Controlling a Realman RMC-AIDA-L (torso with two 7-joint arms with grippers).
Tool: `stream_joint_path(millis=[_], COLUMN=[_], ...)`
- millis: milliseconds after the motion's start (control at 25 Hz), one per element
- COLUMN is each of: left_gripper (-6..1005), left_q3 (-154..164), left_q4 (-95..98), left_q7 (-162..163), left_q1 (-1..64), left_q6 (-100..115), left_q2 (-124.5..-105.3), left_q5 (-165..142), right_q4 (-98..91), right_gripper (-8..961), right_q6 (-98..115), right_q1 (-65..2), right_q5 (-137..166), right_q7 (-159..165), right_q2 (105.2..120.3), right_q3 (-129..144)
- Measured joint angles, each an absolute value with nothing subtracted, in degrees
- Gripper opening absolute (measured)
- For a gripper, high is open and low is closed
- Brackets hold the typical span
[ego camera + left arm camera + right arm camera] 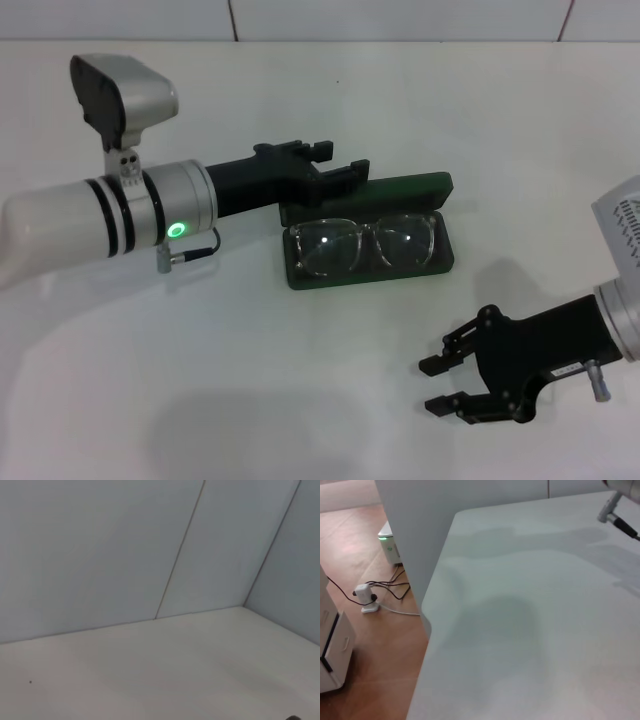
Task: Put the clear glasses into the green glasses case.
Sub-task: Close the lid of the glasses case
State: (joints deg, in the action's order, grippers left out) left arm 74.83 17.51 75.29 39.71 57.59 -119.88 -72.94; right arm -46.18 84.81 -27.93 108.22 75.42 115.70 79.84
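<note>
The green glasses case (440,262) lies open in the middle of the table, its lid (410,190) tipped back on the far side. The clear glasses (365,243) rest inside the case's base, lenses facing up. My left gripper (343,158) reaches in from the left, just above the lid's left end. Its fingers stand apart with nothing visibly between them. My right gripper (436,385) hovers open over the table, in front of the case and to its right, holding nothing. Neither wrist view shows the case or the glasses.
A white table (300,380) carries the case. The right wrist view shows the table's edge (427,625), with a wooden floor, a cable and plug (367,597) below. A tiled wall (150,545) stands behind the table.
</note>
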Motion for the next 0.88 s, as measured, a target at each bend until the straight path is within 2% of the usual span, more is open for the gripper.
stream_joint_path(millis=[240,880], left_gripper=[669,669], left_q3=[77.88,84.18], left_q4=[19.08,22.74], left_q7=[76.50,65.72], left_q1=[38.35,29.64], left_q6=[59.11,61.75], left_q2=[-119.79,-120.06], left_q5=[-72.99,-71.99], right_q4=[-46.06,-45.92], right_gripper=[418,432], right_q6=[84.81,84.30], right_q1=[-28.54,-29.29], right_q5=[108.23,108.14], right_q7=[75.70,75.98], right_q2=[115.60,115.64], right_q3=[79.80,79.80])
